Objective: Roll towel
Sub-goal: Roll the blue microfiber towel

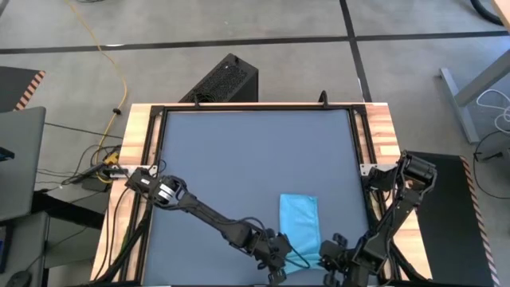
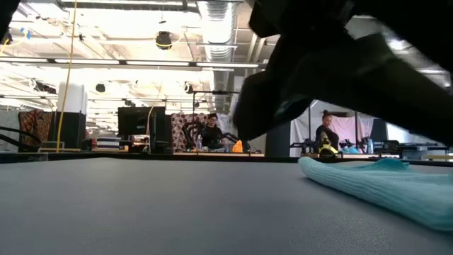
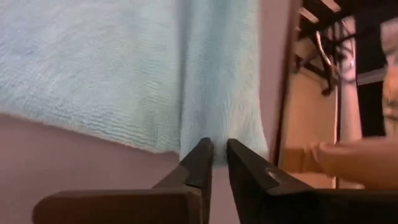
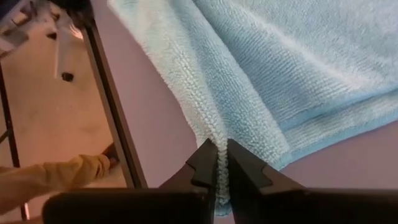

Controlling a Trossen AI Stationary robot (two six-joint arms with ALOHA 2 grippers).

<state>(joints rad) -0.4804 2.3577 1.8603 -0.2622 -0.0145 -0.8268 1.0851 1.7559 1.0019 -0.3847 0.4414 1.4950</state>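
**Both grippers pinch the towel's near edge**

The left gripper (image 1: 279,257) reaches in low from the table's left side, its fingers (image 3: 198,163) nearly closed on a pinched-up fold at the towel's near hem. The towel (image 1: 300,226) is plain sky blue with a ribbed, looped weave and a stitched border. It lies as a narrow strip right of centre, running from mid-table to the near edge, mostly flat, with its near end gathered into ridges where it is held. The right gripper (image 1: 328,257) sits just beside that end on the other side, its fingers (image 4: 205,163) also almost shut on a ridge of cloth at the hem.

There are no containers on the table (image 1: 239,151).

The grey top left of and beyond the towel is bare. The towel's right side lies well clear of the black frame (image 1: 356,143); the wooden rim (image 1: 382,135) is outside that.
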